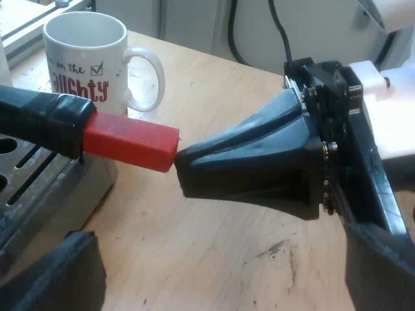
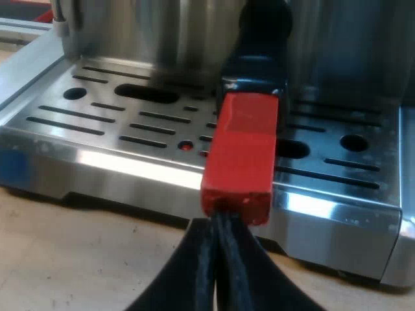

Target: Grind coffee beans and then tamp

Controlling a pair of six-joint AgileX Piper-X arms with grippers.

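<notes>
My right tool [image 2: 217, 223] is closed tight, finger against finger with nothing between, and its tips butt against the end face of the red end [image 2: 241, 152] of the handle [image 2: 259, 52]. My left tool [image 1: 220, 259] looks spread wide and empty over the counter [image 1: 259, 278], though so little of its fingers shows that I would not swear to it. Beyond the red end the handle runs back over the slotted tray [image 2: 97, 155] to the machine [image 2: 162, 32]. The holder it belongs to is hidden there, so I cannot tell whether it is firmly seated. The chief risk lies in that narrow contact. If the closed tips push, they could slide off an edge of the small flat face and run on along the handle or down onto the tray. An off-centre push could also swing the handle aside and twist the holder loose. To grip, the fingers must first part, and closing crooked would pinch only a corner. Farthest off, the mug [image 1: 87, 61] stands on the counter beside the machine, near enough for a wide swing to knock it.
</notes>
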